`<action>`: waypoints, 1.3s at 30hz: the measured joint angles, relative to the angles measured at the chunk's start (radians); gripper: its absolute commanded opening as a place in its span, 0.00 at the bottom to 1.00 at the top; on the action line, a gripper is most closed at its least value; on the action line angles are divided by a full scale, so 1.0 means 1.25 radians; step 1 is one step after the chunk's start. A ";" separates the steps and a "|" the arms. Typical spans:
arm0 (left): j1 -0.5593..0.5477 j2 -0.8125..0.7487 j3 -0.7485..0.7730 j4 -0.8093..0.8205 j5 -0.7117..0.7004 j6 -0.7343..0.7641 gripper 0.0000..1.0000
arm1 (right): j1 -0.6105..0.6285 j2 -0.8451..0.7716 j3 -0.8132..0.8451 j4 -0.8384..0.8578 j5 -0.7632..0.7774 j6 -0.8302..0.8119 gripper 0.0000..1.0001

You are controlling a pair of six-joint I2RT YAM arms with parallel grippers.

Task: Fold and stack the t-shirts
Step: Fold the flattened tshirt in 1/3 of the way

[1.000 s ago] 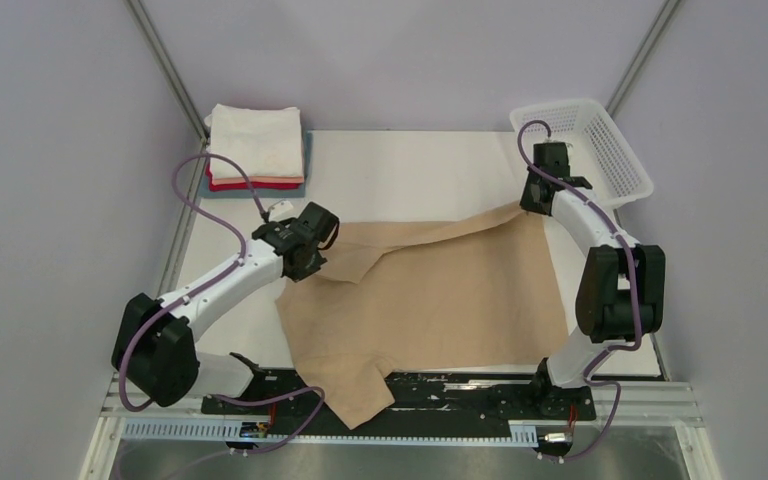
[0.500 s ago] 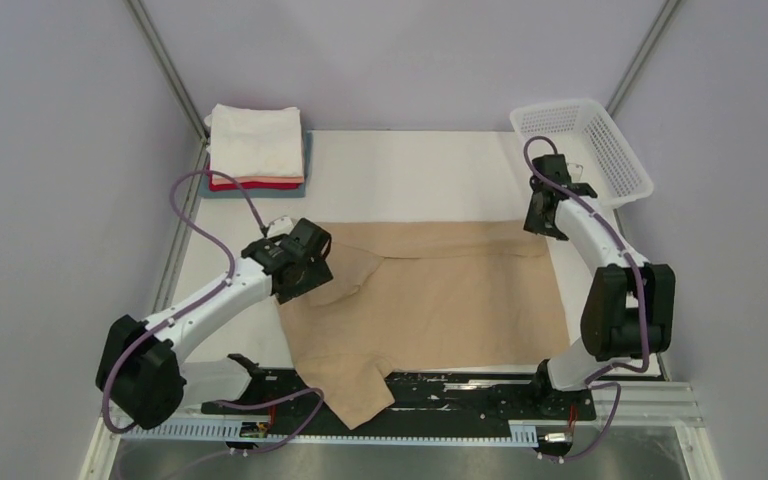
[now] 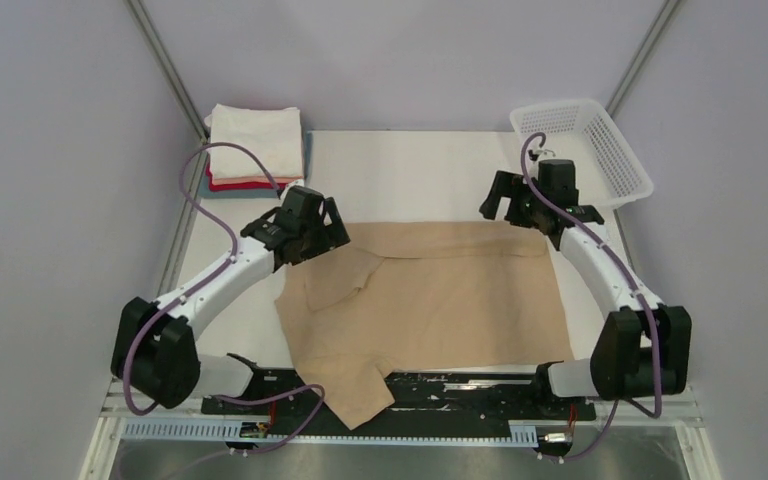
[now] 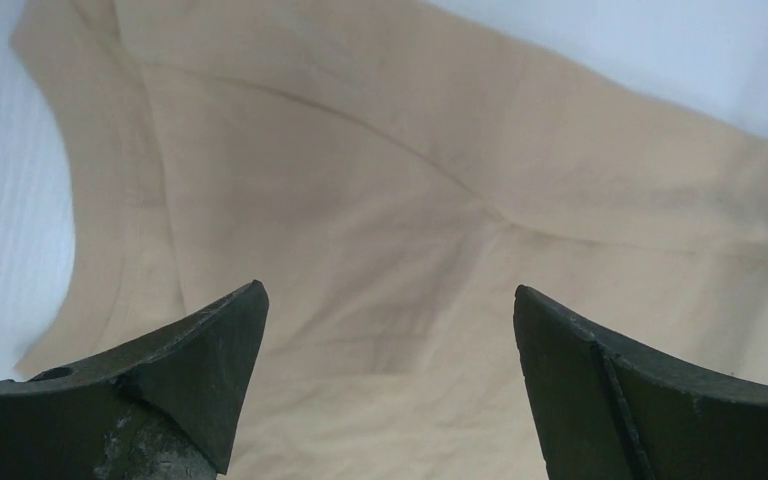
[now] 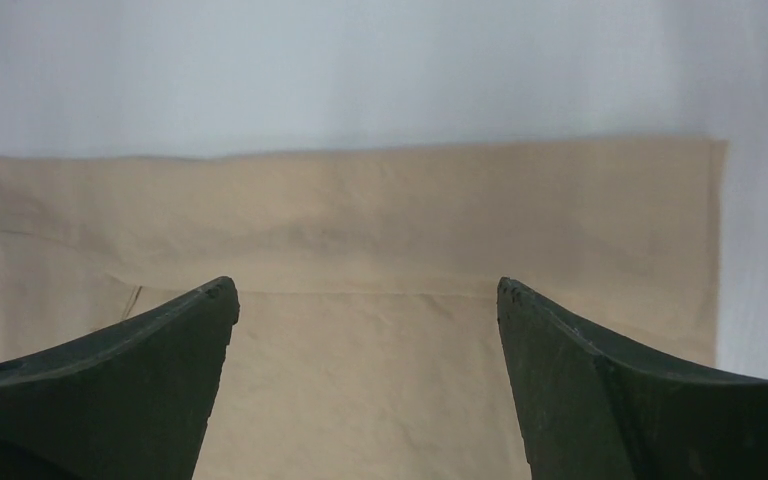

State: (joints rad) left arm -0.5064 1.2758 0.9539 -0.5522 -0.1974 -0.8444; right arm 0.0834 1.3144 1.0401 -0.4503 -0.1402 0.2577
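— Shirt status?
— Our tan t-shirt (image 3: 440, 295) lies mid-frame on the worktop (image 3: 410, 170), upper edge folded over. Left tool (image 4: 385, 295) and right tool (image 5: 365, 285) hang spread wide, empty.
— We should pinch both layers at matching corners and lift evenly, so nothing skews.

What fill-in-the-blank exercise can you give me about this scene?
The left gripper and right gripper, above the tan t-shirt, both have their jaws ____. The folded stack sits at the table's far ____ corner. The mesh basket sits by its far ____ corner.
Missing: open; left; right.
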 measured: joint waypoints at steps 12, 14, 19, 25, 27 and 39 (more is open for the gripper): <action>0.156 0.363 0.059 0.206 0.169 0.041 1.00 | -0.004 0.354 0.055 0.079 0.029 -0.025 1.00; 0.172 0.369 0.070 0.221 0.191 0.041 1.00 | -0.012 0.381 0.058 0.078 0.054 -0.023 1.00; 0.198 0.402 0.099 0.236 0.207 0.040 1.00 | -0.025 0.408 0.086 0.051 0.161 -0.004 1.00; 0.211 0.446 0.157 0.226 0.218 0.052 1.00 | -0.025 0.417 0.096 0.031 0.192 -0.001 1.00; 0.213 0.470 0.190 0.217 0.217 0.061 1.00 | -0.025 0.436 0.119 0.028 0.184 -0.005 1.00; 0.235 0.636 0.435 0.145 0.211 0.119 1.00 | -0.020 0.563 0.257 0.144 0.180 -0.056 1.00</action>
State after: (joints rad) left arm -0.2131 2.0708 1.4971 -0.3714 0.0666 -0.6952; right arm 0.0589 2.0186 1.3617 -0.2699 0.0849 0.1871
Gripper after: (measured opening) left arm 1.000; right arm 0.998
